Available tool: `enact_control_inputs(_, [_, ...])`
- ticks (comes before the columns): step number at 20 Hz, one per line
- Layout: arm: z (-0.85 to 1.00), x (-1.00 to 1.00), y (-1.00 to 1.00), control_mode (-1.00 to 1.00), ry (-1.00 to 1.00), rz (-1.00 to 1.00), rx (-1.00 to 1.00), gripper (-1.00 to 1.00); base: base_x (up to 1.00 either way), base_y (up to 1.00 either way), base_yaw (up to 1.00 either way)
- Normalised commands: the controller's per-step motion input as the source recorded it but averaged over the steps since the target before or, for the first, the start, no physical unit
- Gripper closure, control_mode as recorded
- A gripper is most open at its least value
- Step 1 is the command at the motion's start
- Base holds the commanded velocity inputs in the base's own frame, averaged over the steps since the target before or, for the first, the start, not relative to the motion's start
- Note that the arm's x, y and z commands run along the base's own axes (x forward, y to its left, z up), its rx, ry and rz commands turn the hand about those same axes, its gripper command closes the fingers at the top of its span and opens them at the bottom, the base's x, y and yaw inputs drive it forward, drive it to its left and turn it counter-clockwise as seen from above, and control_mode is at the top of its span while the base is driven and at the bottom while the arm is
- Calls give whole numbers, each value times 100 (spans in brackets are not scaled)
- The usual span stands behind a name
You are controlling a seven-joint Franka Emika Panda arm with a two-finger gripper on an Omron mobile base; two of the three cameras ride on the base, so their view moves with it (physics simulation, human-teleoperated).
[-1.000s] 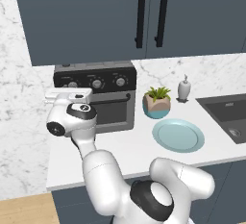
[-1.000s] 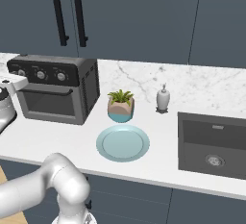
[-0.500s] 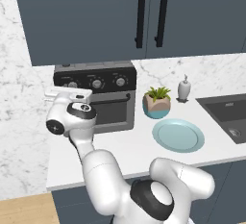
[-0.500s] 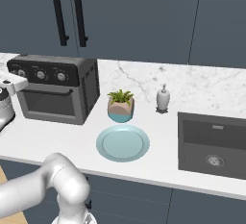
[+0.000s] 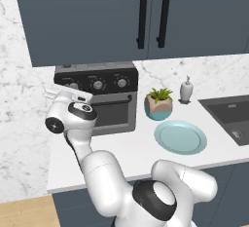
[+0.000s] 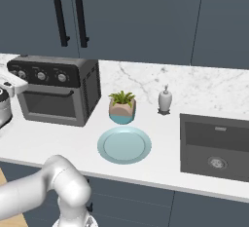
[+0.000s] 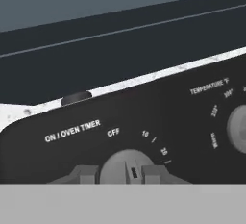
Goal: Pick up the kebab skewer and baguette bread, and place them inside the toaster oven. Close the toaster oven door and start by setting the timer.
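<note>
Left base view
Oven: the grey toaster oven (image 5: 104, 102) stands on the white counter (image 5: 131, 148) against the marble wall, under dark blue cabinets (image 5: 121, 16).
Door: the oven door (image 5: 113, 115) is shut, its bar handle across the top edge.
Knobs: three silver knobs sit in a row on the black panel; the left one, the timer knob (image 5: 74, 85), is partly hidden by the hand.
Arm: the white arm rises from the lower right and bends up to the oven's left front corner; the hand sits at the timer knob.
Other things: a potted plant (image 5: 158, 103) stands just right of the oven, a pale blue plate (image 5: 180, 137) lies in front of the plant, a soap bottle (image 5: 186, 90) stands near the sink (image 5: 228, 116).

Right base view
Oven: the oven (image 6: 56, 89) is at the left, door (image 6: 51, 105) closed.
Hand: the white hand shows at the left edge, level with the panel's left end.
Plate: the plate (image 6: 124, 144) lies bare on the counter, in front of the plant (image 6: 121, 106).

Hand view
Timer knob: the knob (image 7: 127, 166) lies low and central, under the labels "ON / OVEN TIMER", "OFF" and minute marks.
Fingers: the gripper (image 7: 116, 174) is open around the timer knob, one fingertip (image 7: 85, 174) to each side of it.
Temperature knob: a second knob (image 7: 238, 130) shows at the right edge.
</note>
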Motion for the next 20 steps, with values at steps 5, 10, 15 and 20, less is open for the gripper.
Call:
enact_control_inputs(5, [0,2,0,-100,0,0,30,100,0,0,0])
enact_control_inputs(10, [0,5,-1,-100,0,0,33,100,0,0,0])
enact_control_inputs(15, [0,11,-2,-100,0,0,36,100,0,0,0])
enact_control_inputs(20, [0,9,-8,-100,0,0,38,100,0,0,0])
